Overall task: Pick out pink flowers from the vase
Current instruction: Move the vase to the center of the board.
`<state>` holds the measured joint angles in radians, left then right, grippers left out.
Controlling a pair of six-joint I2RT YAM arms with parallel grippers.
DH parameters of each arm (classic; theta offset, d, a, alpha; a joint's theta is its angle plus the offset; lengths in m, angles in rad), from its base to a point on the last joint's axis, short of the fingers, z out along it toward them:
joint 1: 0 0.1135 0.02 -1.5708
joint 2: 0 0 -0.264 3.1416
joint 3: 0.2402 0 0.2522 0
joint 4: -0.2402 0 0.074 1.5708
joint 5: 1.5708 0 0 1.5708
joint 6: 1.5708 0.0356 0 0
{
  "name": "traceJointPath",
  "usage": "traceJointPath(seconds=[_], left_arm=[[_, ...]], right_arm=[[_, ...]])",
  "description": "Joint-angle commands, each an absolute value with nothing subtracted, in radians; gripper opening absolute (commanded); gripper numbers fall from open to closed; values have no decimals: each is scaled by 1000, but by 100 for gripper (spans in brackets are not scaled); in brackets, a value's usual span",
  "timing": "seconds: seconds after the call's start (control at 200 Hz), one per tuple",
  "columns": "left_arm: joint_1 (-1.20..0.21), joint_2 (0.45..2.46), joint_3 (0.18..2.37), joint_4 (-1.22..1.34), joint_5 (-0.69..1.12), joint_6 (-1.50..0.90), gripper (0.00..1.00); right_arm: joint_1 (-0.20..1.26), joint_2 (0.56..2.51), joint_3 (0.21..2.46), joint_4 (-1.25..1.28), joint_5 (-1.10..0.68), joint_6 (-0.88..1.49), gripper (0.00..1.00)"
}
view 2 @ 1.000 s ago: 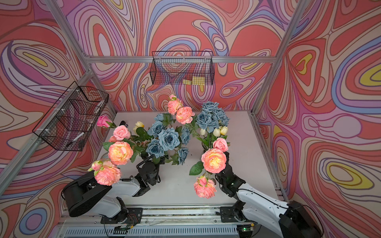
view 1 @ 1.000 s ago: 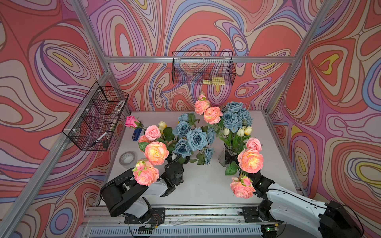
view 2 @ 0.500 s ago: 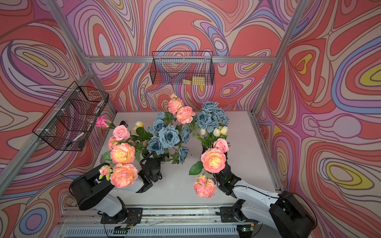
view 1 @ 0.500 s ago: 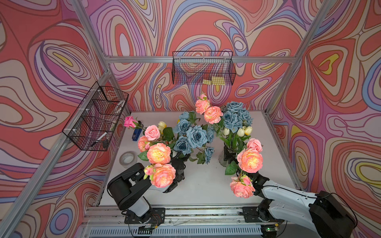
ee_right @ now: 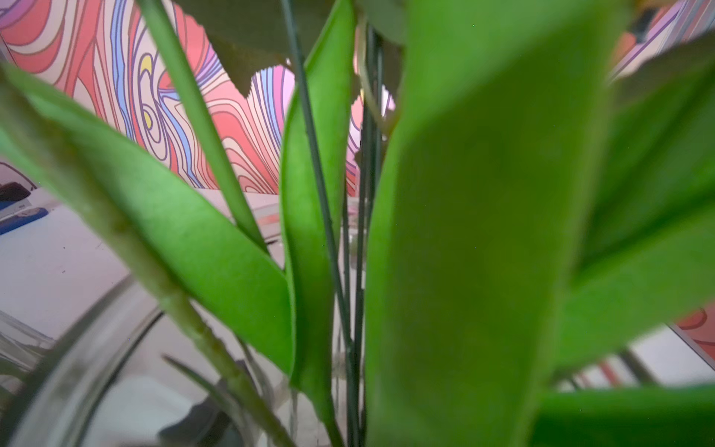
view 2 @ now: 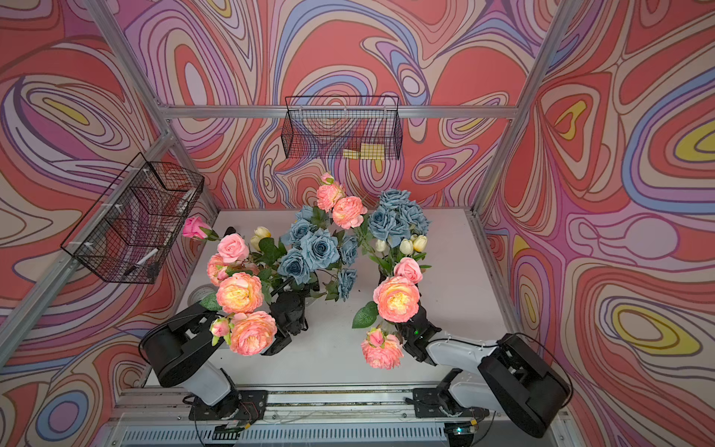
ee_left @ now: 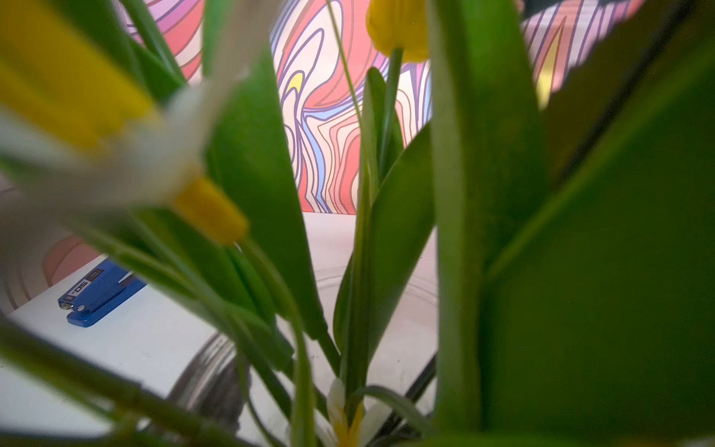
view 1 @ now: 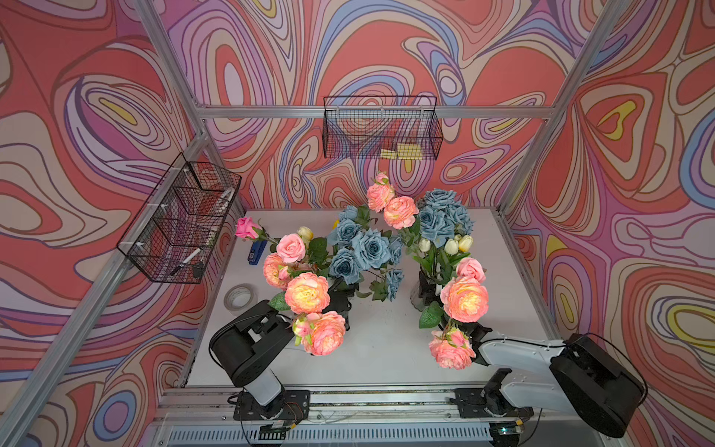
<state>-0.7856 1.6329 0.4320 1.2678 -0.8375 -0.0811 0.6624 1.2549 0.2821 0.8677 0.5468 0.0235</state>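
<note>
Peach-pink flowers crowd two bunches in both top views. On the left bunch, big blooms [view 1: 307,292] [view 1: 325,333] hang over my left arm, and smaller pink roses [view 1: 291,247] sit behind them. On the right bunch, blooms [view 1: 464,298] [view 1: 450,348] cover my right wrist. Two more pink flowers [view 1: 400,212] stand at the back. The right glass vase [view 1: 418,298] shows; the left vase is hidden by foliage. My left gripper [view 2: 290,309] and right gripper [view 2: 418,329] reach into the stems, fingers hidden. Both wrist views are filled with green leaves and stems [ee_right: 348,271].
Dusty blue roses [view 1: 371,247] and small white and yellow tulips [view 1: 456,244] share the bunches. A blue stapler [view 1: 257,251] and a tape roll [view 1: 240,297] lie on the left of the white table. Wire baskets [view 1: 381,131] [view 1: 182,224] hang on the back and left walls.
The left arm's elbow has shifted right and the front pink blooms of the left bunch moved right with it. The right arm's elbow has drawn in towards the table; its blooms barely shifted.
</note>
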Motion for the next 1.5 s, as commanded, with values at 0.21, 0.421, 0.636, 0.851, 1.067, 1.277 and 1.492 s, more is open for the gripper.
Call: traceJointPath(seconds=[0.21,0.421,0.636,0.851,1.067,1.277,1.492], left_arm=[[-774,1657,465,1330,-783,-102,77],[-773,1679,503,1329,-767,-77,73],[-759,1718,565,1329,-757,-67,73],[-712,1763,611,1330,-718,-88,72],[-684,1824,692,1330,-672,-60,72],[-649,1877,746,1328,-635,-68,73],[-608,1942,807,1327,-596,-88,73]], right_arm=[[664,1344,320,1034,563,-17,64],[664,1416,331,1143,576,-53,62],[664,1533,351,1297,608,-99,58],[655,1640,399,1404,631,-138,56],[601,1663,456,1326,596,-70,53],[513,1614,493,1178,570,-15,51],[421,1586,537,1045,530,19,50]])
